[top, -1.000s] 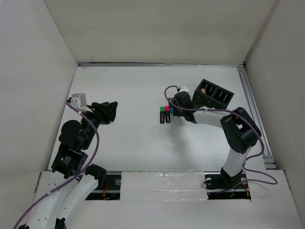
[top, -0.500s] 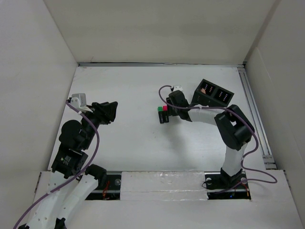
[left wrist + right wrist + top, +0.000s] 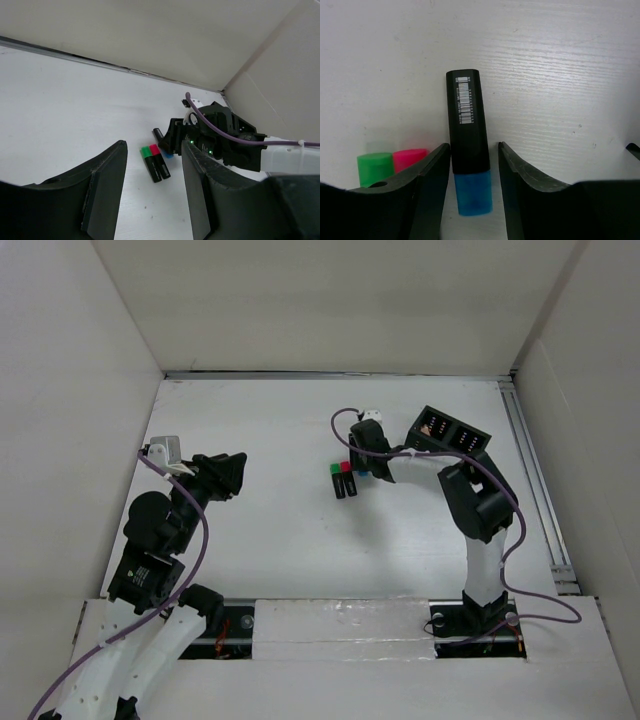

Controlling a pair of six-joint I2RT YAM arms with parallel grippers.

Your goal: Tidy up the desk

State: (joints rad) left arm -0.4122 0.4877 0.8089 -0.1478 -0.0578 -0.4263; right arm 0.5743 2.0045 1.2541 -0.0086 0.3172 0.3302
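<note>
The white desk (image 3: 270, 430) holds three black markers side by side near its middle. The green-capped marker (image 3: 337, 481) and the red-capped marker (image 3: 349, 480) lie free; the left wrist view shows them too, green (image 3: 151, 162) and red (image 3: 159, 160). The blue-capped marker (image 3: 468, 150) lies on the desk between the jaws of my right gripper (image 3: 358, 468), which is open around it, its left finger (image 3: 432, 180) close to the barrel, with a gap on the right. My left gripper (image 3: 235, 472) is open and empty, held above the desk's left side.
A small black two-compartment box (image 3: 448, 437) stands just right of the right gripper and also shows in the left wrist view (image 3: 245, 129). White wall panels enclose the desk. A metal rail (image 3: 535, 480) runs along the right edge.
My right gripper has swung left and a little farther back, and the blue-capped marker now lies between its jaws. The left arm has not moved.
</note>
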